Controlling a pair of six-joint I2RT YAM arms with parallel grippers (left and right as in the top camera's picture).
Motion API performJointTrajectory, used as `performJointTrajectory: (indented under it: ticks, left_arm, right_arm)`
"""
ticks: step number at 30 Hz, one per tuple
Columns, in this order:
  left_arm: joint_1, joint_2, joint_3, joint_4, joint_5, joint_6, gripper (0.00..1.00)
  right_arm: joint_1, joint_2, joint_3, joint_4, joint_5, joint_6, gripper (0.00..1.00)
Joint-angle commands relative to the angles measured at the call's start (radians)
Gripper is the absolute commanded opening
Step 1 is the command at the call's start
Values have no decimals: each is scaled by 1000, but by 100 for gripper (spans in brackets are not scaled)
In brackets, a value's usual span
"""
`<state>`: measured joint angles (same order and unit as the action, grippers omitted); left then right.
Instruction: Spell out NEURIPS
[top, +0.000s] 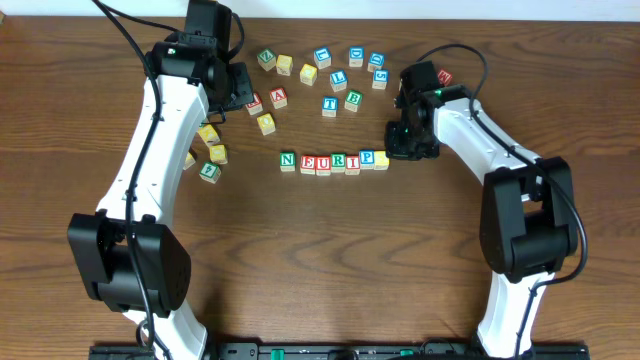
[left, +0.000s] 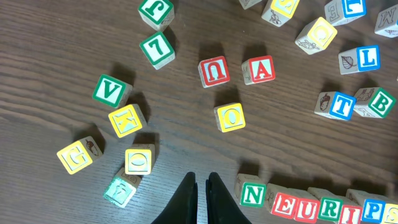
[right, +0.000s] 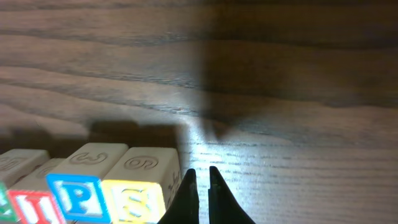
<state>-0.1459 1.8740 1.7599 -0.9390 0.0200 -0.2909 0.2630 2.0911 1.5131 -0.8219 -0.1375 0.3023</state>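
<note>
A row of wooden cubes lies mid-table: green N (top: 288, 160), red E (top: 308, 163), red U (top: 323, 163), green R (top: 338, 162), red I (top: 352, 161), blue P (top: 367, 158) and a yellow-topped cube (top: 381, 158). The right wrist view shows the P (right: 78, 196) and the yellow cube (right: 134, 202), which carries a pale S. My right gripper (right: 199, 171) is shut and empty, low over the table just right of that yellow cube. My left gripper (left: 200, 177) is also shut and empty, above bare wood left of the N (left: 254, 194).
Loose cubes are scattered behind the row, among them a red A (top: 279, 97), a blue T (top: 329, 104), a green B (top: 352, 99) and a blue L (top: 338, 78). More yellow and green cubes (top: 212, 152) lie at the left under the left arm.
</note>
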Motion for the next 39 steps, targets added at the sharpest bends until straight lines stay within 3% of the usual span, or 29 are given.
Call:
performJointTrajectory:
  ticks: [1, 39]
  left_arm:
    - [0, 8, -5, -6, -11, 8, 8]
    - [-11, 9, -42, -6, -11, 8, 8]
  right_arm:
    - [5, 35, 14, 8, -2, -12, 1]
    - [56, 43, 14, 68, -56, 0, 2]
